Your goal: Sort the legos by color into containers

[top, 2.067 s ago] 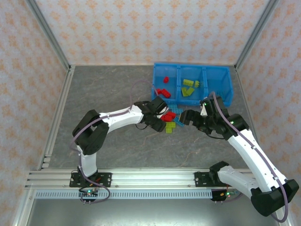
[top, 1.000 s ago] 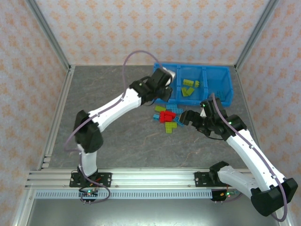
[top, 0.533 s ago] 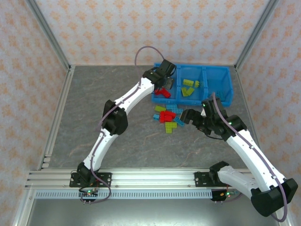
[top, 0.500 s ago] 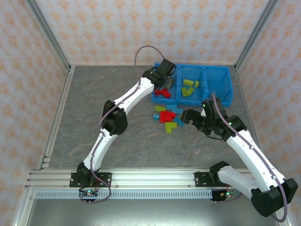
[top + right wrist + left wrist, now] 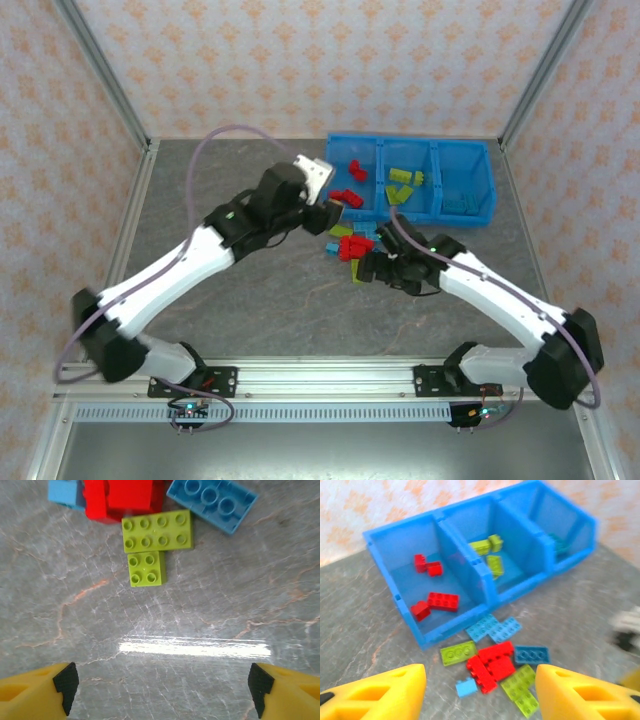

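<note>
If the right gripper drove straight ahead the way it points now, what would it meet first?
Likely the small yellow-green brick, just ahead of the open right gripper; depth is unclear, so it might touch bare table first.

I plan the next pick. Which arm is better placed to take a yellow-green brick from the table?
Probably right: the right gripper is open, low over the table, with a small yellow-green brick just ahead. The left gripper, also open, looks higher and farther back.

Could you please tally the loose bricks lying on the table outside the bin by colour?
Green bricks: 3
Blue bricks: 4
Red bricks: 3, clustered together, so less certain
Total: 10
</note>
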